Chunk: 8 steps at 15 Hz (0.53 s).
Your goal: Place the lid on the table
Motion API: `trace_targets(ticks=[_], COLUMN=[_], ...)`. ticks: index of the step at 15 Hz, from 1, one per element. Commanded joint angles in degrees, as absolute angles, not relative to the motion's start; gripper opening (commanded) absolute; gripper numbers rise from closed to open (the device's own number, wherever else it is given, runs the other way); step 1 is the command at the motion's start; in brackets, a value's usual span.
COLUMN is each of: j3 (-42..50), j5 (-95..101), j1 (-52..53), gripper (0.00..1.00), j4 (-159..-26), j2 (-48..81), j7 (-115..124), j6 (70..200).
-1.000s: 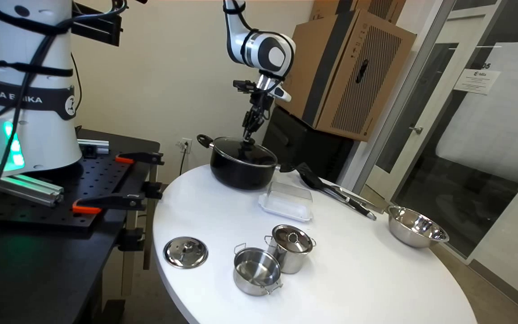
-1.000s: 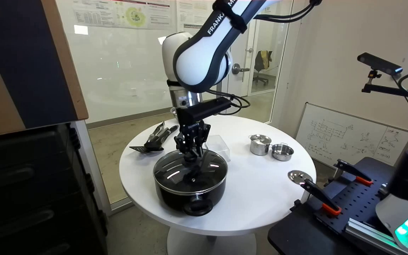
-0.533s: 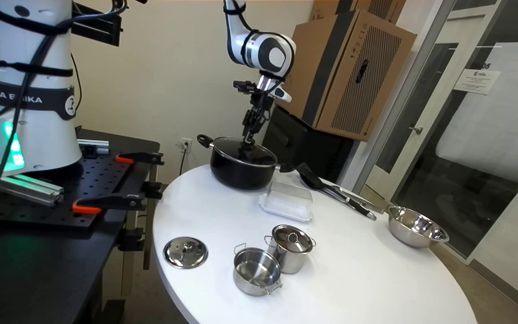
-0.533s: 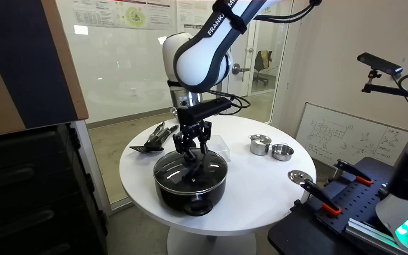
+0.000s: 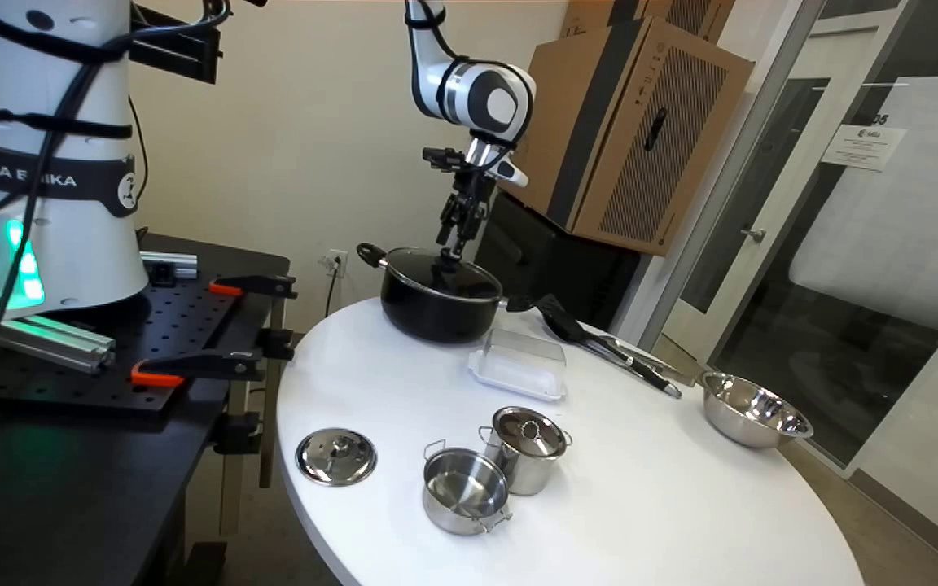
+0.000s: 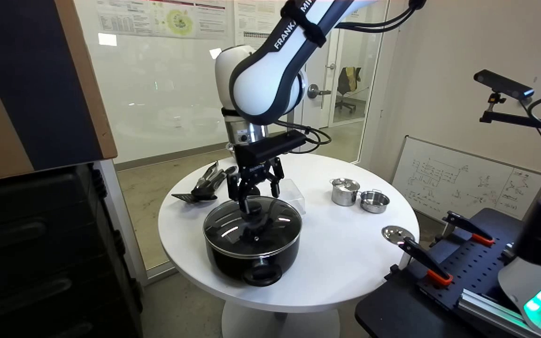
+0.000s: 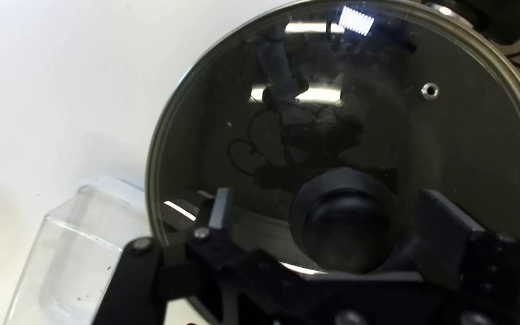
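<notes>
The lid (image 6: 277,230), dark clear glass with a thin metal rim, sits level on the black pot (image 5: 436,319), seen in both exterior views. Its black knob (image 7: 348,225) rises at the centre in the wrist view. My gripper (image 7: 334,212) is open above the lid, its fingers (image 7: 445,225) standing apart on either side of the knob, with a visible gap at each side. From an exterior view the gripper (image 6: 259,199) points down over the knob. The white round table (image 5: 640,513) bears the pot.
Close to the pot stands a clear plastic container (image 5: 520,366); black utensils (image 5: 575,330) lie behind it. Farther off are a lidded steel pot (image 5: 528,468), an open steel pot (image 5: 463,492), a small steel lid (image 5: 336,457) and a steel bowl (image 5: 754,413). A cardboard box (image 5: 640,130) rises behind the arm.
The fingers have spread from close against the knob to wide apart, letting it go. Lid and pot have stayed in place, and the arm has hardly moved.
</notes>
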State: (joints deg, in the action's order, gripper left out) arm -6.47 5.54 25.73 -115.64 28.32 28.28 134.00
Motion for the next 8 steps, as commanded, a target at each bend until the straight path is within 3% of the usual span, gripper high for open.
trace_targets(ticks=[1, 3, 5, 6, 8], j3=[-6.0, -5.8, -5.6, -5.5, -5.4], j5=[7.3, 7.5, 7.6, 7.7, 7.6], j1=[26.2, 26.3, 26.3, 26.4, 26.6], gripper=[1.00, 0.97, 0.87, 0.71, 0.56], j4=[-114.0, -113.5, -112.7, -112.3, -111.6], j2=[30.1, 30.8, 31.5, 31.9, 32.4], j7=[29.3, 29.4, 29.4, 29.5, 29.5], j6=[135.1, 135.5, 135.8, 136.0, 136.1])
